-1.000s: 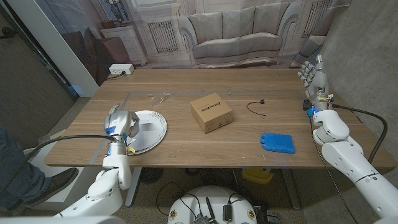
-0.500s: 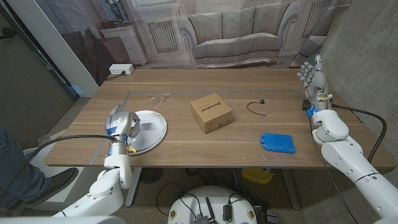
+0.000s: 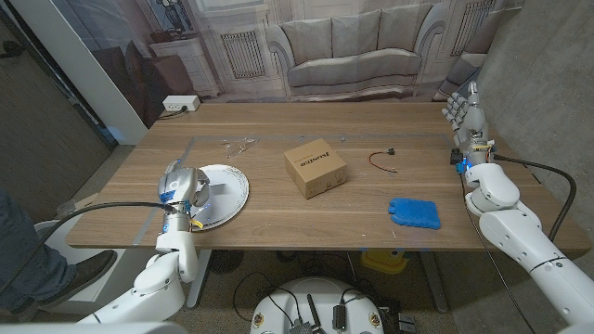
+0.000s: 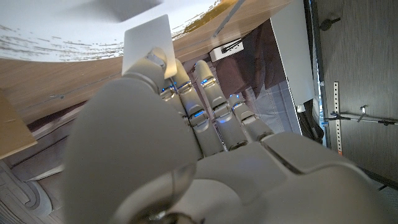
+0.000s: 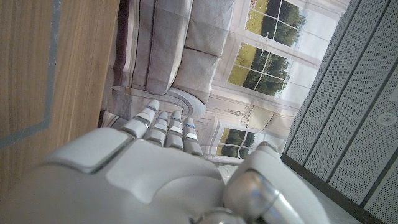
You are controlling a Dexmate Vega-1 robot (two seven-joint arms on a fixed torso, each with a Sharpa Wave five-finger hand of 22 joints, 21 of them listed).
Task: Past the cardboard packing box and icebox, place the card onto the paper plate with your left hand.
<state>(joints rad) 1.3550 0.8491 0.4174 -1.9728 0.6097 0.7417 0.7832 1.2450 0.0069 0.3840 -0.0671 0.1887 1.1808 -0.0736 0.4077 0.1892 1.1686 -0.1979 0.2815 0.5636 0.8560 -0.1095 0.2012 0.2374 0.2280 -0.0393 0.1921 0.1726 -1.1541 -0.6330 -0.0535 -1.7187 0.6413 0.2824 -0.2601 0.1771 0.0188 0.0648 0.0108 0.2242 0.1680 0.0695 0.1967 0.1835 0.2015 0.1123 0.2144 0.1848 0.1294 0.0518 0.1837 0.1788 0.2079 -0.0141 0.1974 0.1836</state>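
Note:
The white paper plate [image 3: 227, 193] lies near the table's front left. My left hand [image 3: 181, 186] hovers over the plate's left rim and pinches a white card [image 3: 211, 191] between thumb and fingers. In the left wrist view the card [image 4: 147, 42] sticks out past the fingertips, with the plate [image 4: 56, 28] just beyond it. The cardboard box [image 3: 316, 167] stands mid-table. The blue icebox pack [image 3: 415, 212] lies flat at the front right. My right hand [image 3: 466, 113] is raised at the table's right edge, fingers straight and holding nothing.
A thin red and black wire [image 3: 382, 160] lies right of the box. Small bits of clutter [image 3: 238, 142] sit behind the plate. A person's leg [image 3: 19, 243] shows at the left edge, off the table.
My left hand has moved slightly down over the plate with the card still pinched. The right hand has barely moved.

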